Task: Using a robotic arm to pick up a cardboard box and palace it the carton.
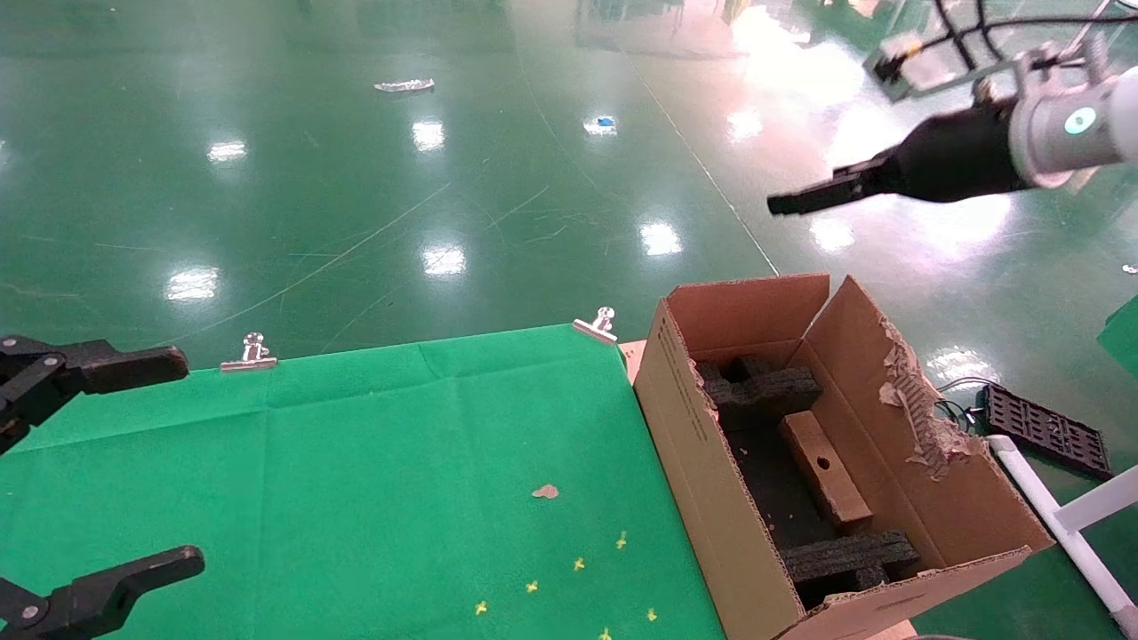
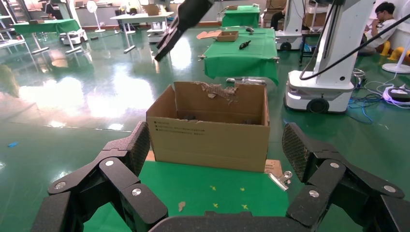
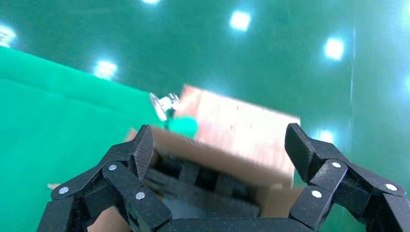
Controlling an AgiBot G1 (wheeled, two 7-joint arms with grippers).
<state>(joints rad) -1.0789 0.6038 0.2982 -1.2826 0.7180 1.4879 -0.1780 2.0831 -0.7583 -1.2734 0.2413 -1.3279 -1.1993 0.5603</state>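
Parked at the worktop's (image 1: 356, 462) left edge, left end effector (image 1: 133, 462) gapes wide; right end effector (image 3: 217, 150), wide and empty, hangs above the carton (image 1: 702, 471) holding the cardboard box (image 1: 825, 467).

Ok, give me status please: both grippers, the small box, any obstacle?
Left gripper open, parked over table. Right gripper open, empty, above carton. Cardboard box lying inside carton between foam inserts. No obstacle seen.

Place: I read it as a robot lab hall — glossy green floor (image 2: 72, 96).
Evidence: cloth-covered tables (image 2: 241, 58), wheeled robot base (image 2: 319, 92), seated person (image 2: 384, 19) — cables.
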